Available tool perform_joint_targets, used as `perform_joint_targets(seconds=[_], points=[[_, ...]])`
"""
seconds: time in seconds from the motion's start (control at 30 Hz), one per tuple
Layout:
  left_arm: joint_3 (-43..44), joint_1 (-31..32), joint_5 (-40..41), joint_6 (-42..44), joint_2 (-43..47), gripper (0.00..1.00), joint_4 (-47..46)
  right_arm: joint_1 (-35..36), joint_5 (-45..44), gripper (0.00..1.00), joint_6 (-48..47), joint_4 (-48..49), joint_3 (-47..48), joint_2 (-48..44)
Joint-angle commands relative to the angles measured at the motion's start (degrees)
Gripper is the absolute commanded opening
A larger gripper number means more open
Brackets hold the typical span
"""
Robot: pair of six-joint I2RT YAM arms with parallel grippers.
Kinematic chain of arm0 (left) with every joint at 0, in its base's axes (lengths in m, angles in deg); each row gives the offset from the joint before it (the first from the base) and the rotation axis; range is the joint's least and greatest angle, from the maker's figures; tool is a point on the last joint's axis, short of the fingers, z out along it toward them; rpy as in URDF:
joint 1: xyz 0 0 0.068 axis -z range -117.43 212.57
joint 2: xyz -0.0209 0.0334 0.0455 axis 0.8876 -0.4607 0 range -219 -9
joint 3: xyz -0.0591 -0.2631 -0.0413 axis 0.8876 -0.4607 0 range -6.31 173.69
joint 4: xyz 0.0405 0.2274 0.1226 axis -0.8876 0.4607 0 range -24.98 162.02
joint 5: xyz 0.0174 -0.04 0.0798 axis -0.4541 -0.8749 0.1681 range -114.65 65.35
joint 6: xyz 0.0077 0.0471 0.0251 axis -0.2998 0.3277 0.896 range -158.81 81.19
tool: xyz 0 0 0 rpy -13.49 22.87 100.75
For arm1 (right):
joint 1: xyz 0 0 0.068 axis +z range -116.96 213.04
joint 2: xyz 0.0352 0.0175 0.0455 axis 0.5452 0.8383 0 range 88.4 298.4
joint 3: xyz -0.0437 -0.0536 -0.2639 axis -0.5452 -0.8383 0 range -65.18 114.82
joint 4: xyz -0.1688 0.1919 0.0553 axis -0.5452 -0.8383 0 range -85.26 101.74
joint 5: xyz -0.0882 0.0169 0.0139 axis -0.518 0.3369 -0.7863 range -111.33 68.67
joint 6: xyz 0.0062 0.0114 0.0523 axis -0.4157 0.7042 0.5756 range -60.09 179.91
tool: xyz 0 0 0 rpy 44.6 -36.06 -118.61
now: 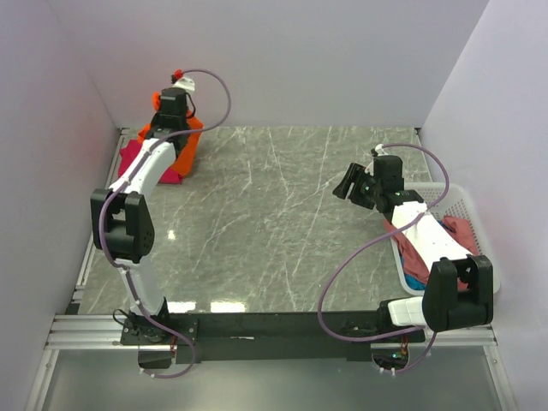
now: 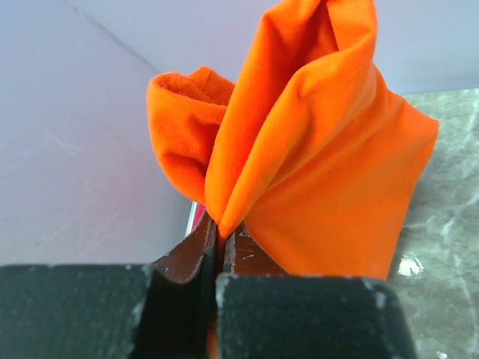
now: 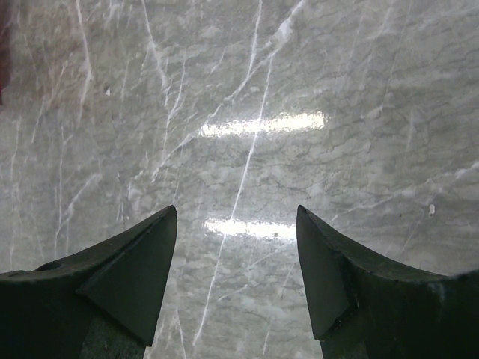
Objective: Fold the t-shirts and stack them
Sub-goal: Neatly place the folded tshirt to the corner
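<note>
My left gripper (image 1: 174,120) is at the far left corner, shut on a bright orange t-shirt (image 1: 190,141) that hangs bunched from it above the table. In the left wrist view the jaws (image 2: 218,228) pinch a fold of the orange cloth (image 2: 314,164). A magenta-pink t-shirt (image 1: 133,161) lies under it by the left wall. My right gripper (image 1: 347,184) is open and empty above the marble table, left of the basket; its fingers (image 3: 142,262) frame bare marble. A dusty rose-pink shirt (image 1: 458,231) and a blue one (image 1: 417,281) lie in the basket.
A white lattice basket (image 1: 467,199) stands at the right edge, partly under my right arm. Grey walls close the left, back and right. The marble tabletop (image 1: 265,231) stretches between the arms. A metal rail (image 1: 86,330) runs along the near edge.
</note>
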Motion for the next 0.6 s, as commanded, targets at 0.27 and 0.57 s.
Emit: perform_joint_targets(seconds=[0.27,0.57], points=[[7.15,-12.04,-4.72,-12.81,-9.26,0.0,3.48,-0.48,-4.35,0.72,-0.64,-2.13,1.78,-0.77],[10.58,-17.14,-1.46,-17.55,-15.94,0.43,6.03,-0.48,-6.2,0.72,0.5,-4.85,3.8,-0.77]])
